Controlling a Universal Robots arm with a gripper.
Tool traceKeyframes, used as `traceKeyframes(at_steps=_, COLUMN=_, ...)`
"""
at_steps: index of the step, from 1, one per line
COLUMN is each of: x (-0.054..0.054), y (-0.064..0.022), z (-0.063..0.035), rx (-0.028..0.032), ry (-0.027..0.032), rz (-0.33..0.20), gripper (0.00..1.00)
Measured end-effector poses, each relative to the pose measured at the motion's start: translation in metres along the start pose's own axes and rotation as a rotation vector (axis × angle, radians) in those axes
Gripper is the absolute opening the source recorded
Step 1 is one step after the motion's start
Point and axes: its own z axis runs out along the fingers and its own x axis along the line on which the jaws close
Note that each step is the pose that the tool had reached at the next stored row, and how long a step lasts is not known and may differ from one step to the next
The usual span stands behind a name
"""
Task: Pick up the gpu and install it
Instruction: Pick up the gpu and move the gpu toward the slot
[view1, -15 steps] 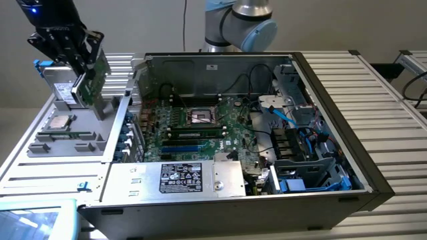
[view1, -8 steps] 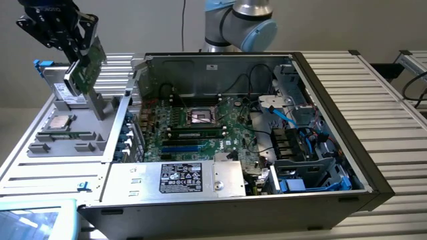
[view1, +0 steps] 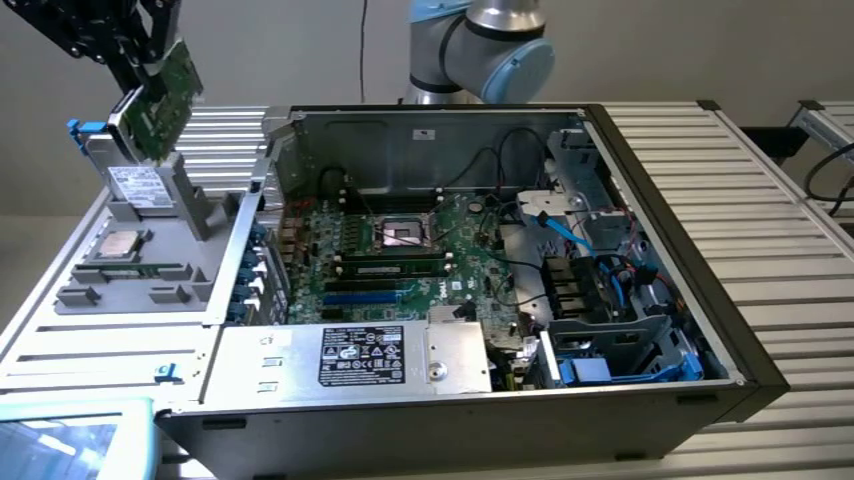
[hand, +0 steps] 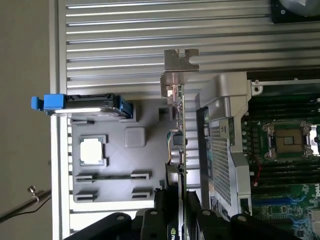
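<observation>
Green gpu (view1: 171, 88), grey ribbed table (view1: 747, 200)

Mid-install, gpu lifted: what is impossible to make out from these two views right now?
- Exterior view: claw cut off by the picture's top edge.
- Wrist view: gpu seen edge-on, faces hidden; gripped end covered by the claw.
- Exterior view: contacts inside the motherboard slots too small to tell apart.

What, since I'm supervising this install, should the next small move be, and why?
Probably lift the gpu a little higher before carrying it toward the open computer case. The tool grips it, raised above the grey parts tray at the exterior view's left, well apart from the motherboard where it would seat.
</observation>
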Motion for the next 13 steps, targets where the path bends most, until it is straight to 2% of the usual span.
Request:
traceKeyframes(at_steps=6, x=0.0, y=0.0017, z=-0.0269, rx=0.0034, ry=-0.0003, rz=0.0, gripper=0.27)
traceKeyframes(at_steps=13, x=0.0, y=0.0018, z=-0.028, rx=0.0038, ry=-0.0003, rz=-0.003, gripper=0.27)
